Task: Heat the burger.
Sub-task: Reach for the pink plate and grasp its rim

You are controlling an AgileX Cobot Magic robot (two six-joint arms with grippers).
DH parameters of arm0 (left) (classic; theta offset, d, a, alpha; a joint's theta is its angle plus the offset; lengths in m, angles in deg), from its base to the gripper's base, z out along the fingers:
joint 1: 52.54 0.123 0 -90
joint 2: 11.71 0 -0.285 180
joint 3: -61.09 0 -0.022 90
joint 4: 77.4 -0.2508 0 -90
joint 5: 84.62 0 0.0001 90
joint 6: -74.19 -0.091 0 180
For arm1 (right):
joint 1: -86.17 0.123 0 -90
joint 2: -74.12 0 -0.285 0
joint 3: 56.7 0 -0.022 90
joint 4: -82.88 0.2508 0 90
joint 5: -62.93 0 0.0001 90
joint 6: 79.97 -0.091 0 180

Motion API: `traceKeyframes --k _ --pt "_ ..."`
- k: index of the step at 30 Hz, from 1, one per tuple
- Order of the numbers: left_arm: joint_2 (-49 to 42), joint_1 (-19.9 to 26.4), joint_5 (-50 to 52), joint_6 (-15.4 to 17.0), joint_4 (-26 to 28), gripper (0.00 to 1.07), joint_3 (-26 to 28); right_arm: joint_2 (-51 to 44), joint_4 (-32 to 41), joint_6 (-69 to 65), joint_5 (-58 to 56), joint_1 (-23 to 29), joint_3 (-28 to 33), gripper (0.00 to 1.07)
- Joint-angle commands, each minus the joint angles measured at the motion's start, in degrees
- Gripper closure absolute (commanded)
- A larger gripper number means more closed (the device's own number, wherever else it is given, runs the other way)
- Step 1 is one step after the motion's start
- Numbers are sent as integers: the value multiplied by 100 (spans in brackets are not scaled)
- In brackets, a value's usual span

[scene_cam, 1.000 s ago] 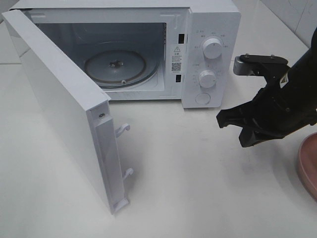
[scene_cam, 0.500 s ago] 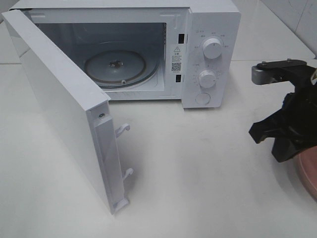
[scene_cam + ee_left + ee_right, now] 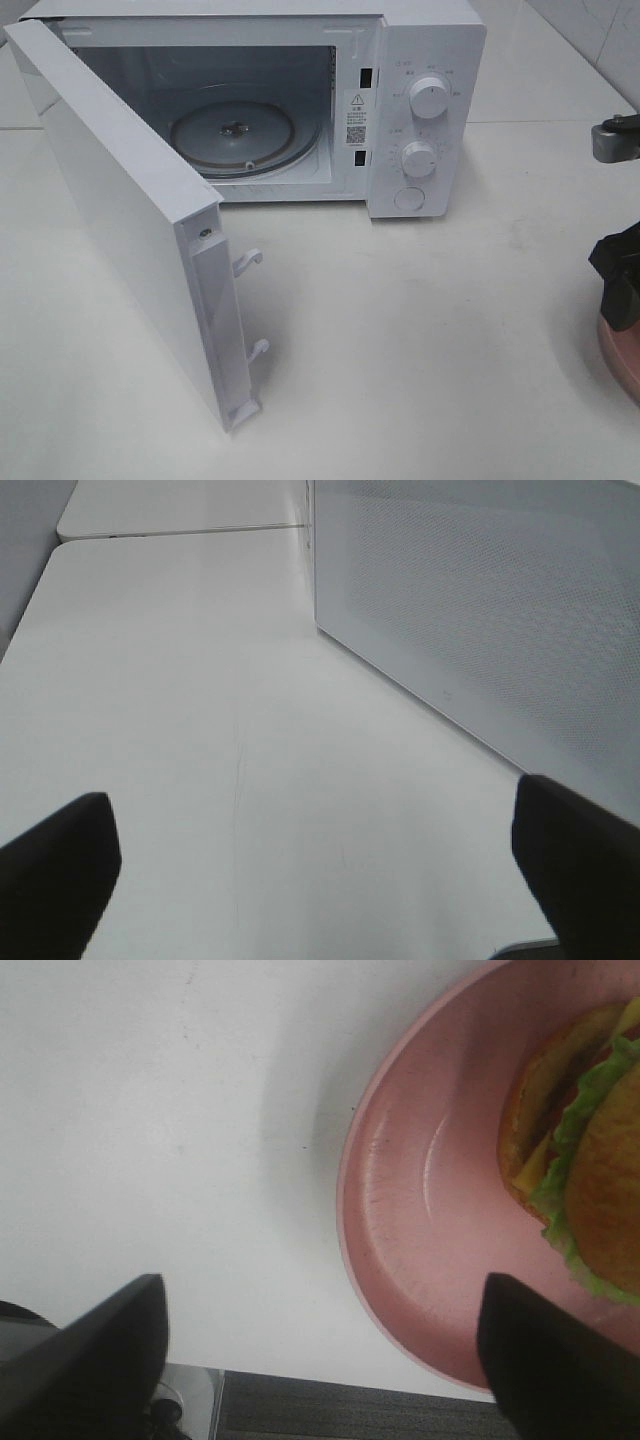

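Burger (image 3: 605, 1180) — soft, stacked, apt to shear — likely wants a gentle squeeze across its sides, right claw (image 3: 320, 1295) spread wide, empty.

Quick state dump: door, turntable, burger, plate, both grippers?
White microwave door: swung wide open.
Round glass turntable: bare, nothing on it.
Round burger with green lettuce: on plate, ungripped.
Pink round plate: holding the burger.
Left gripper: open, empty.
Right gripper: open, empty, over plate rim.
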Motion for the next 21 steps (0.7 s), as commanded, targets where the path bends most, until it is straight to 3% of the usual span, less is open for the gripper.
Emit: traceKeyframes --k 1,11,21 --pt "-103 6 17 29 6 7 -17 -23 -80 11 -57 -57 -6 12" --pt "-103 6 17 29 6 7 -17 138 -40 -143 756 -57 665 13" --pt "-103 6 17 29 6 7 -17 476 -40 -321 1329 -57 911 15"
